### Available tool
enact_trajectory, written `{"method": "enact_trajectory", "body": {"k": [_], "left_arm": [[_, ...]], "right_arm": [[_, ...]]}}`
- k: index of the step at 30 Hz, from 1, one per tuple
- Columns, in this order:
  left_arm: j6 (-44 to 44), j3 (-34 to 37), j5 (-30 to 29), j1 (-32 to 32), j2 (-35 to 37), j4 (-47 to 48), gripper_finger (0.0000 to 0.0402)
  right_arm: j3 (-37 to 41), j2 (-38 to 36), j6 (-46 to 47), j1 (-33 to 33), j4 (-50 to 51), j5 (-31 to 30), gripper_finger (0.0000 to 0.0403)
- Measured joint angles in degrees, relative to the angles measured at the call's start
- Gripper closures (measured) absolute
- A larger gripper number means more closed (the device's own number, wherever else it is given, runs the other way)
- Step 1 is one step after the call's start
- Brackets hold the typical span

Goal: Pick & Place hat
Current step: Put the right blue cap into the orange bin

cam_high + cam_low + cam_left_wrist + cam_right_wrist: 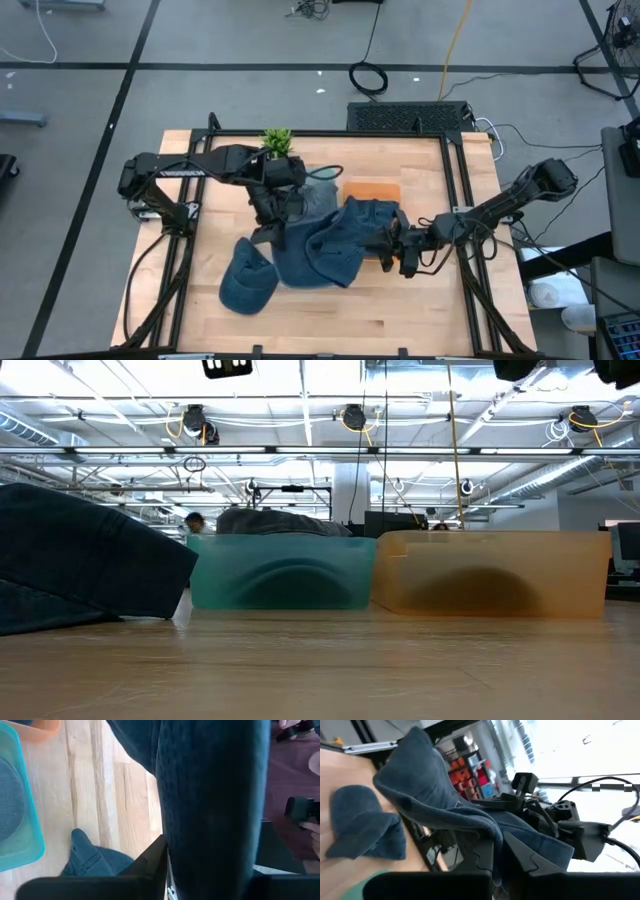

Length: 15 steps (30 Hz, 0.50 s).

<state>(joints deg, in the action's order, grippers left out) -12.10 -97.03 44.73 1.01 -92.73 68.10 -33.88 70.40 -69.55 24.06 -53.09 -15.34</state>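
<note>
High view: at frame centre the left gripper (270,232) is opening and the right gripper (392,248) is gripping a dark blue hat (335,245), lifted between them; a second hat (246,280) is lying lower left. Low view: teal bin (282,572) and orange bin (492,572) are standing mid-frame. Wrist views: the right gripper's fingers are pinching the hat's fabric.

The desk (400,310) is a light wooden top with a black frame along its edges. A dark blue hat (247,280) is lying flat on it toward the front left. A teal bin (282,572) and an orange bin (492,572) are standing side by side on the far half, touching or nearly touching. A small green plant (277,141) is standing near the far edge. Another dark blue hat (335,245) is held up over the middle, partly covering the bins.
</note>
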Motion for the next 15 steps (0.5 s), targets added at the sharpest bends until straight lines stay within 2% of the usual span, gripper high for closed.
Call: {"method": "enact_trajectory", "body": {"k": [9, 15], "left_arm": [[3.6, 0.0, 0.0, 4.1, 0.3, 4.4, 0.0286], [7.4, 0.0, -0.1, 6.8, 0.9, 10.0, 0.0285]], "right_arm": [[-10.2, -3.0, 5.5, 1.9, 22.2, -7.8, 0.0397], [-21.6, -3.1, 9.9, 1.9, 37.9, -14.4, 0.0398]]}}
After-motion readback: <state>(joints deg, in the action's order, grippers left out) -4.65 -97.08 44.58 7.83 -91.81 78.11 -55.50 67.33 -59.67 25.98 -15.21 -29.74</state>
